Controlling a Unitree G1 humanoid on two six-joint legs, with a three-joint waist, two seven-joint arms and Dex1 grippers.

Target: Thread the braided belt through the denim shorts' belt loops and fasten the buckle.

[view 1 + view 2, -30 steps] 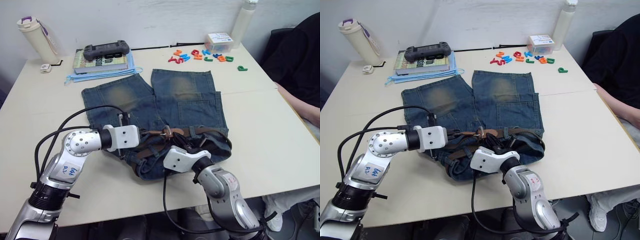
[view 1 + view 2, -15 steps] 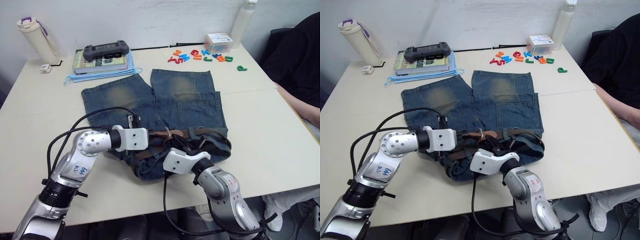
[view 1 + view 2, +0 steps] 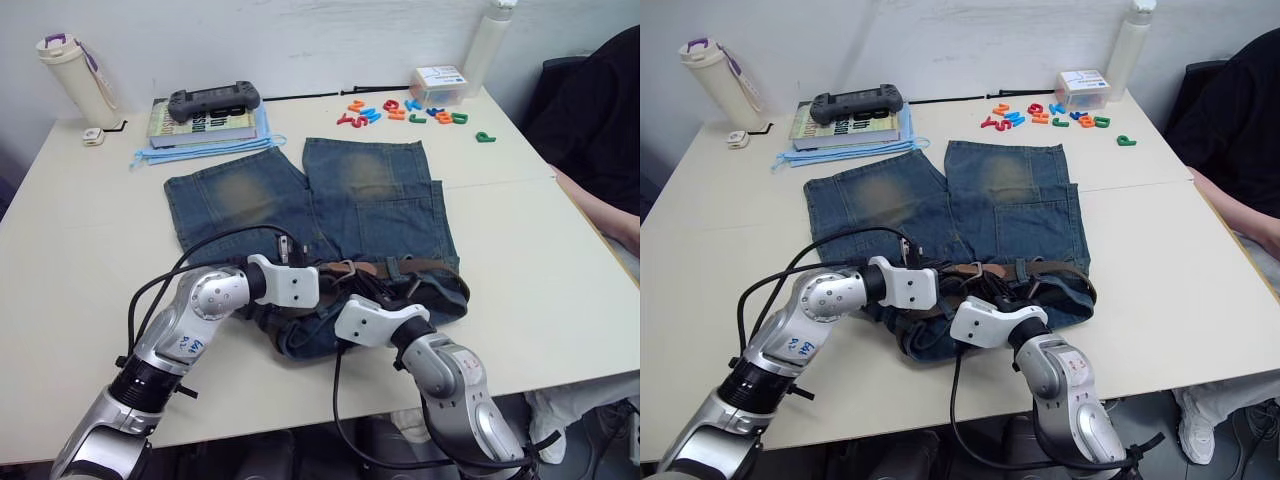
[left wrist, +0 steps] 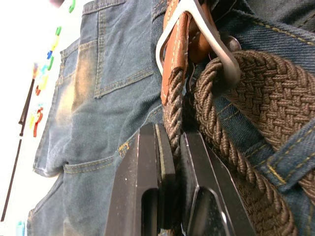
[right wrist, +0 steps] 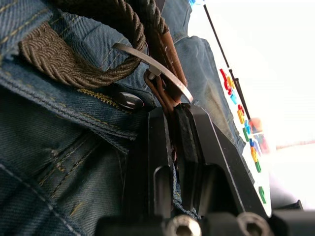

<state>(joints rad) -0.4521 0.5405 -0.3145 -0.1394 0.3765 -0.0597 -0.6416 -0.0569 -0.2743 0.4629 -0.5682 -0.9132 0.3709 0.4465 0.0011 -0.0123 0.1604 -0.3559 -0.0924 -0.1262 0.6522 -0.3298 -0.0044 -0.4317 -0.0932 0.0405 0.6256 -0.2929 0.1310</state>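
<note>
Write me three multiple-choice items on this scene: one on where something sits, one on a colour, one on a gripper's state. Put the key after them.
1. Where is the game controller?
A. On the book at the table's far left
B. On the denim shorts
C. Beside the letter magnets

2. What colour is the lone letter magnet lying apart from the others?
A. Red
B. Green
C. Orange

3. What is the left gripper doing?
A. Open above the table
B. Holding the bottle
C. Shut on the braided belt

Key: 1 A, the controller rests on top of the book. 2 B, the stray magnet near the table's right edge is green. 3 C, in the left wrist view the braided belt runs between the closed fingers, just below the buckle, over the denim shorts.
</note>
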